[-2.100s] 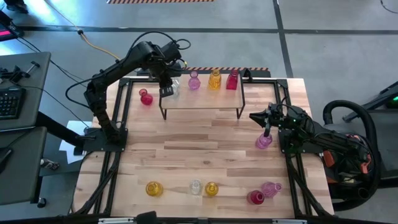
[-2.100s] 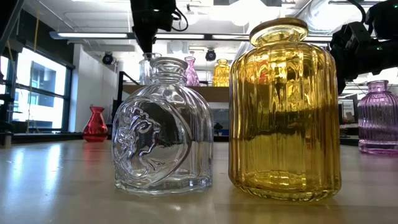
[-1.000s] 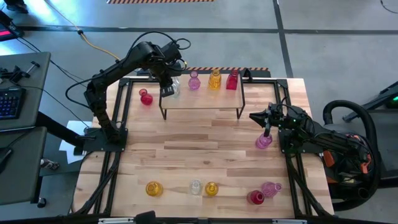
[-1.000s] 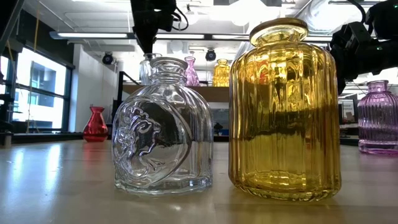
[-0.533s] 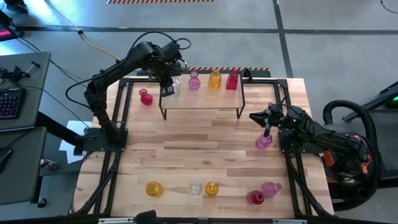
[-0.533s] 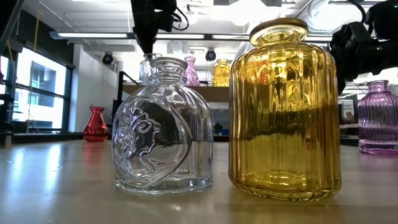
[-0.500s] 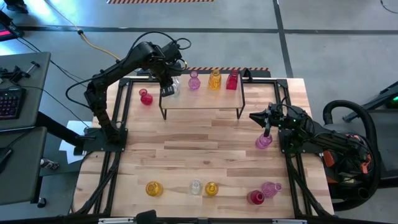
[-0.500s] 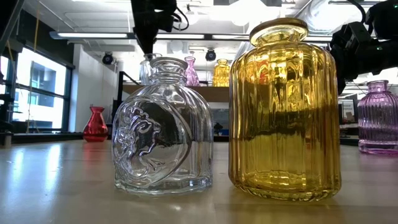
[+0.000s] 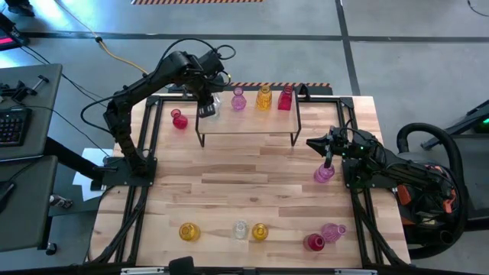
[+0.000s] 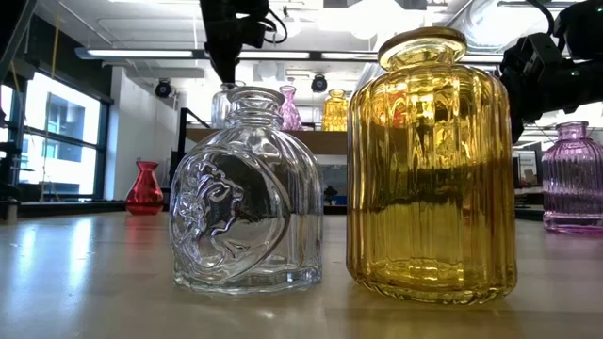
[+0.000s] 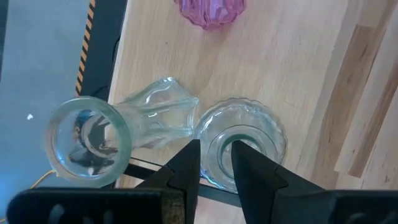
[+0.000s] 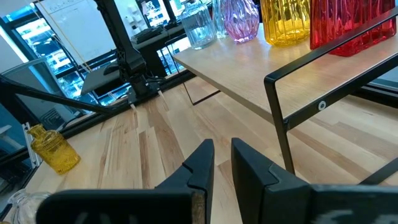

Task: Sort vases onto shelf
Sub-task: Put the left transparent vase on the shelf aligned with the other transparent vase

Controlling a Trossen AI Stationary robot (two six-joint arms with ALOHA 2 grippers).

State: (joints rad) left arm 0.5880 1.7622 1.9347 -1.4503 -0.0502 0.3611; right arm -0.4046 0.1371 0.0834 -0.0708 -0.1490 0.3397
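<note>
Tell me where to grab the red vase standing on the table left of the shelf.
Take the red vase by its narrow neck, just under the flared lip, coming straight down. It stands upright, and its round belly looks too wide to pinch. The shelf stands apart from it. The left pincer, over that end of the shelf, is closest.

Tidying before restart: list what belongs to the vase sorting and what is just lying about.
Job: shelf, vases on it, loose vases, left gripper, right gripper.
Lying about: keyboard, floor cable.
</note>
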